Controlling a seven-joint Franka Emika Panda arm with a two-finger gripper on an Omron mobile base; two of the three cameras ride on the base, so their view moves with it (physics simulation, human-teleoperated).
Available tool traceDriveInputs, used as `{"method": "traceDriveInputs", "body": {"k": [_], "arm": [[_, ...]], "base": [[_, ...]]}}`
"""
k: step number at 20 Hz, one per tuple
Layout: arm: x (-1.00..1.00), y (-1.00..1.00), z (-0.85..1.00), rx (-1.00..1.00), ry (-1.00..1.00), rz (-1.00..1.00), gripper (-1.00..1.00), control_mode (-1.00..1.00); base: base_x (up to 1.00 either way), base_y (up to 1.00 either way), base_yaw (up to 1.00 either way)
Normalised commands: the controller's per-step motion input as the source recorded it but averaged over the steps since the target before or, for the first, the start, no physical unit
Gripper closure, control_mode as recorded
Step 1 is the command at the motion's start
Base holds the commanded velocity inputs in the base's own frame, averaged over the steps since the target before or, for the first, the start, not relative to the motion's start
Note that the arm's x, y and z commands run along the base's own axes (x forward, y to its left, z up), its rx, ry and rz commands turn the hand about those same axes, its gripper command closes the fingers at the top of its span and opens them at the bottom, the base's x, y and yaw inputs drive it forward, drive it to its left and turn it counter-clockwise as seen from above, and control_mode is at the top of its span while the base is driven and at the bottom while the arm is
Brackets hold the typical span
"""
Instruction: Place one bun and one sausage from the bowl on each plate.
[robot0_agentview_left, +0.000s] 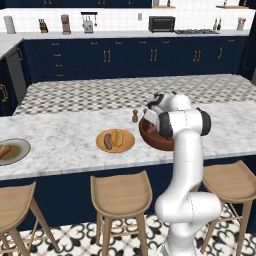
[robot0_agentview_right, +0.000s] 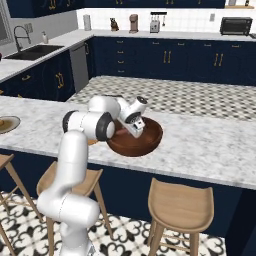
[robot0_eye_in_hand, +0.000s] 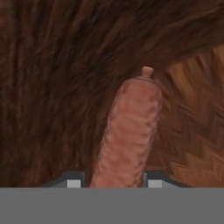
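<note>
The dark reddish-brown bowl (robot0_agentview_left: 154, 142) (robot0_agentview_right: 145, 141) stands on the marble counter, and my gripper (robot0_agentview_left: 150, 126) (robot0_agentview_right: 136, 131) (robot0_eye_in_hand: 113, 183) reaches down into it. A pinkish sausage (robot0_eye_in_hand: 129, 131) lies on the bowl's wooden inside (robot0_eye_in_hand: 52, 87); the fingers sit tight against its near end on both sides, shut on it. Left of the bowl, the orange-tan plate (robot0_agentview_left: 126, 145) carries a sausage (robot0_agentview_left: 108, 141) and a bun (robot0_agentview_left: 118, 138). Far left, the grey plate (robot0_agentview_left: 19, 152) (robot0_agentview_right: 11, 125) holds a bun (robot0_agentview_left: 4, 150).
A small brown shaker (robot0_agentview_left: 134, 116) stands just behind the space between the orange plate and the bowl. Wooden stools (robot0_agentview_left: 121, 192) (robot0_agentview_right: 181, 202) line the counter's near side. My arm (robot0_agentview_right: 82, 125) covers the orange plate in the right base view.
</note>
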Motion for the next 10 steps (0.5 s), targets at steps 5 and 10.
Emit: {"method": "traceDriveInputs", "body": {"k": [5, 10], "arm": [[-0.30, -0.23, 0.42, -0.06, 0.01, -0.02, 1.00, -1.00], [-0.51, 0.12, 0.80, -0.16, -0.06, 0.00, 1.00, -1.00]], "base": [[0.00, 0.00, 0.00], [0.00, 0.00, 0.00]]}}
